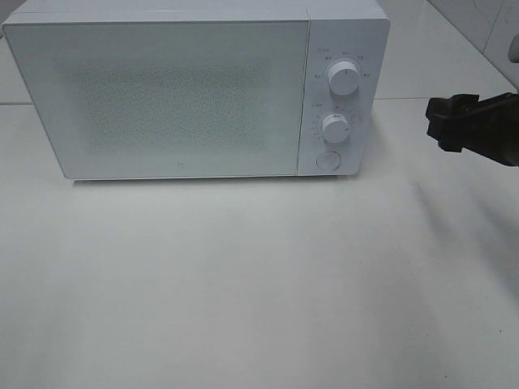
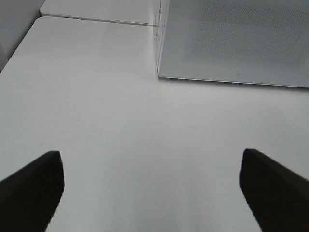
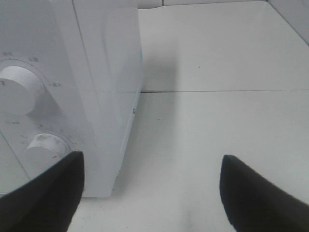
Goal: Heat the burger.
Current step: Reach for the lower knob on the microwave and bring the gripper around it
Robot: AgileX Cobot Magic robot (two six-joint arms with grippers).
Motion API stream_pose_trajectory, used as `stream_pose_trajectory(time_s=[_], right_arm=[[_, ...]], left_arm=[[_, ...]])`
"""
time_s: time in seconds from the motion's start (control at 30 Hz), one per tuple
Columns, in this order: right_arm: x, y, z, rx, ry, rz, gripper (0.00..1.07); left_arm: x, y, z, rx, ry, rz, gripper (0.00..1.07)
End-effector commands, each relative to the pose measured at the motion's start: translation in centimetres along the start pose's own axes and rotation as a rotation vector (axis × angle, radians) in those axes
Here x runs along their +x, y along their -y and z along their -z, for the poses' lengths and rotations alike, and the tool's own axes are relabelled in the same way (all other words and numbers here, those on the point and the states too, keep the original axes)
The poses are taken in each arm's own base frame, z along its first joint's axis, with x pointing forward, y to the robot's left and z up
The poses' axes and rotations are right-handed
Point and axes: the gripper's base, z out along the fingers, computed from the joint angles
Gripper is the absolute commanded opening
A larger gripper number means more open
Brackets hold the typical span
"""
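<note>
Right wrist view: your right gripper (image 3: 152, 193) gapes empty; a careless reach could twist the microwave's (image 3: 101, 58) lower knob (image 3: 46, 145).

The microwave (image 1: 345, 28) is white. Its door (image 1: 162, 97) is pale grey-white, with a fine speckled dot mesh across the middle. At 3 o'clock from the door, the upper knob (image 1: 344, 81) and lower knob (image 1: 334, 127) are white, each ringed with tiny grey marks. The button (image 1: 328, 160) is white and the table (image 1: 243, 284) plain white. The left gripper (image 2: 152, 193) and right gripper (image 3: 149, 193) are black.
</note>
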Motion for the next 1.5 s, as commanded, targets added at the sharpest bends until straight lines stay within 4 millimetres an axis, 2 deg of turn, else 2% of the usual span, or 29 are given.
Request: stream_pose_trajectory(time_s=[0.03,0.37,0.43,0.53,0.6,0.77,1.17,1.5], right_arm=[[0.7,0.7,0.3,0.075,0.044,0.007,0.73],[2.1,-1.6,0.9,0.111,0.098,0.067,0.73],[2.8,-3.1,0.8,0.101,0.107,0.096,0.73],[3.1,-3.6,0.7,0.097,0.110,0.101,0.73],[4.1,-4.9,0.8,0.103,0.120,0.100,0.73],[5.1,-6.2,0.6,0.116,0.101,0.092,0.73],[5.9,-10.7,-1.1,0.058,0.119,0.099,0.73],[5.6,-12.0,-3.0,0.094,0.141,0.137,0.73]], left_arm=[[0.2,0.1,0.2,0.003,0.016,0.012,0.91],[0.2,0.1,0.2,0.003,0.014,0.012,0.91],[0.2,0.1,0.2,0.003,0.014,0.012,0.91],[0.2,0.1,0.2,0.003,0.014,0.012,0.91],[0.2,0.1,0.2,0.003,0.014,0.012,0.91],[0.2,0.1,0.2,0.003,0.014,0.012,0.91],[0.2,0.1,0.2,0.003,0.014,0.012,0.91],[0.2,0.1,0.2,0.003,0.014,0.012,0.91]])
